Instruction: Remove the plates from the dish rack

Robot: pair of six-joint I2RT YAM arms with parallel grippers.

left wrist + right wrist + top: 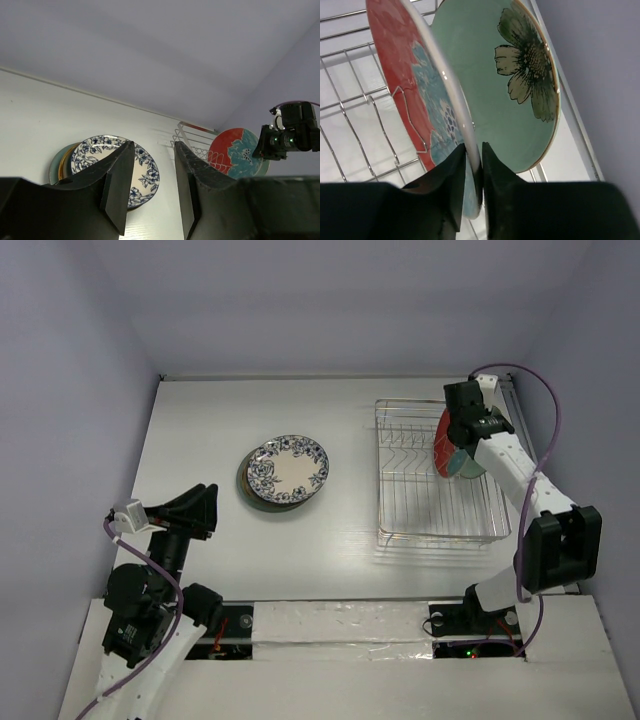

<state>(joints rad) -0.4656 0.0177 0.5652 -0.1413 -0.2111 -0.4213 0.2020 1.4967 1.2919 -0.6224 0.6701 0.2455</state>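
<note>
**Right gripper pinching the red plate in the rack**

Over on the far right side of the table, the right gripper is reaching down into the dish rack. Its two dark fingers are sitting narrowly apart, one on each face of the red plate, and they are pressing against its rim, so it is gripping that plate by the edge. The plate is standing on edge among the wire prongs near the rack's far right end, showing a red face with a teal patch.

Just behind it, on the side nearest the right wall, the mint green plate is also standing on edge in the rack and leaning a little. A large dark-outlined flower is showing on its face. The two plates are sitting close together, and I cannot tell whether they are touching. The rest of the rack is showing only bare wire.

The left gripper is hovering above the near left part of the table, well away from the rack. Its jaws are standing partly open and are holding nothing.

Near the middle of the table, well apart from both grippers, a stack of plates is lying flat. The blue-and-white floral plate is sitting on top, and the rims of other plates are peeking out from under its left edge.
</note>
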